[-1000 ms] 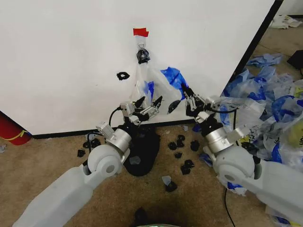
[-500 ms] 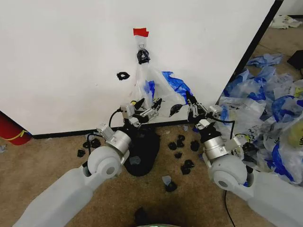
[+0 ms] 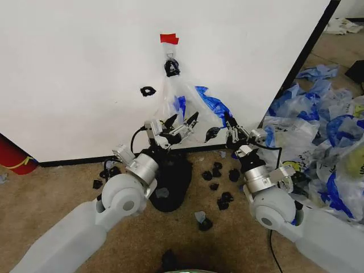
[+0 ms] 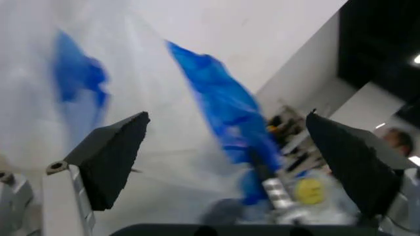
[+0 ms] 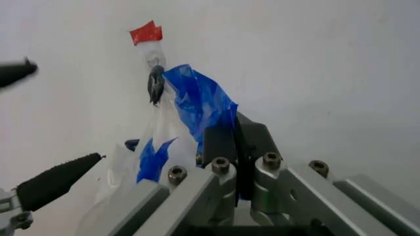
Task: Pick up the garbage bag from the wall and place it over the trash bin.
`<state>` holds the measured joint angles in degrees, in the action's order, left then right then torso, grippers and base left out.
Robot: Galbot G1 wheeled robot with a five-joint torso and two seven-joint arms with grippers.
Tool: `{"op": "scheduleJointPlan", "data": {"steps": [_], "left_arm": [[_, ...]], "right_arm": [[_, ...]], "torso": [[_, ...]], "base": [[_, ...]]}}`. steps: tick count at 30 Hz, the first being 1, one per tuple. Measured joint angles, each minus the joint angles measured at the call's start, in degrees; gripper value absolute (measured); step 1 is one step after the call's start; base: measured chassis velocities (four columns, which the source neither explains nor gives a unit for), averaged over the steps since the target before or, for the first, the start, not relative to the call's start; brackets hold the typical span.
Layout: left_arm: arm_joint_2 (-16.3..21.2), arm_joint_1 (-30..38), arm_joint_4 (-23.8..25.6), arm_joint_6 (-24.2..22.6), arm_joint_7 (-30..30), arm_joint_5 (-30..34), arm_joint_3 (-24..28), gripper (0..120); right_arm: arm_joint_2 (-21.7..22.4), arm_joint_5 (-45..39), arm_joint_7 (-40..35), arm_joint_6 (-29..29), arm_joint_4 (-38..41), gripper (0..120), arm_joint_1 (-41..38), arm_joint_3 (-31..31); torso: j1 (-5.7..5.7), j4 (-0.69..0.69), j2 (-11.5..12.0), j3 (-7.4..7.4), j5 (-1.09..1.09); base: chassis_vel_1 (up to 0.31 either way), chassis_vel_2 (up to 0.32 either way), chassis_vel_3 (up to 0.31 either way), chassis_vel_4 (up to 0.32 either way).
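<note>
Garbage bag (image 3: 185, 105) is hanging from the hook on the wall (image 3: 85, 68) below the red tape (image 3: 169, 38), above the trash bin (image 3: 170, 182) standing on the carpet. Head view: the left gripper (image 3: 181, 122) is reaching at the bag's lower part with its fingers spread, while the right gripper (image 3: 227, 126) is pinching the bag's blue edge. Left wrist view: wide-apart fingers (image 4: 111, 155) are framing the bag (image 4: 164, 123), gripping nothing. Right wrist view: closed fingers (image 5: 233, 142) are clamping blue plastic (image 5: 194, 101).
</note>
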<state>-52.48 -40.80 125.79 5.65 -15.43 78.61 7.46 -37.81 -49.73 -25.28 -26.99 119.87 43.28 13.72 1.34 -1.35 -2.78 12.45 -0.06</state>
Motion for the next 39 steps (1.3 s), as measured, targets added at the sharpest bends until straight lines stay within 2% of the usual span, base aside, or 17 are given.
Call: {"op": "scheduleJointPlan", "data": {"steps": [3,5,10,11,14,17,22,33,39], "left_arm": [[-1.6,2.0,0.0,0.6,-2.5,8.1,0.8,96],[-2.0,2.5,-0.5,0.8,-3.1,9.8,1.0,96],[-6.0,6.5,-4.5,1.8,-12.0,20.4,2.1,94],[-6.0,6.5,-4.5,1.8,-12.0,20.4,2.1,94],[-8.3,8.2,-6.1,2.2,-17.8,22.2,2.2,93],[-8.7,8.7,-6.3,2.3,-20.8,22.1,2.3,93],[-7.9,8.7,-6.1,1.7,-21.0,20.7,2.5,93],[-5.7,7.8,-6.5,1.9,-18.3,13.8,2.5,93],[-4.4,7.0,-6.8,1.9,-15.6,7.1,2.4,93]], "right_arm": [[0.0,0.0,-0.1,0.2,0.2,0,-0.4,0.3],[0.0,0.0,-0.2,0.3,0.4,0,-0.5,0.4],[0.4,-0.2,-0.8,0.7,1.5,0,-1.6,1.1],[0.4,-0.2,-0.8,0.7,1.5,0,-1.6,1.1],[0.6,-0.3,-1.1,0.7,1.5,0,-2.2,1.2],[1.0,-0.4,-1.2,0.7,1.6,0,-2.3,1.0],[1.1,-0.5,-1.2,0.8,1.6,0,-2.6,0.9],[0.9,-0.4,-1.4,0.9,1.6,0,-3.0,1.4],[0.7,-0.2,-1.4,0.9,1.5,0,-2.9,1.6]], "torso": [[0.00,-0.01,0.0,0.00,0.01],[0.00,-0.01,0.0,0.00,0.01],[0.00,0.00,0.0,0.01,0.00],[0.00,0.00,0.0,0.01,0.00],[0.01,-0.01,0.0,0.01,0.00],[0.00,-0.01,0.0,0.01,0.01],[0.00,0.00,0.0,0.01,0.01],[0.00,0.00,0.0,0.00,0.00],[0.00,0.00,0.0,0.00,0.00]], "base": [[0.000,0.000,0.000,0.000],[0.000,0.000,0.000,0.000],[0.000,0.000,0.000,0.000],[0.000,0.000,0.000,0.000],[0.000,0.000,0.000,0.000],[0.000,0.000,0.000,0.000],[0.000,0.000,0.000,0.000],[0.000,0.000,0.000,0.000],[0.000,0.000,0.000,0.000]]}}
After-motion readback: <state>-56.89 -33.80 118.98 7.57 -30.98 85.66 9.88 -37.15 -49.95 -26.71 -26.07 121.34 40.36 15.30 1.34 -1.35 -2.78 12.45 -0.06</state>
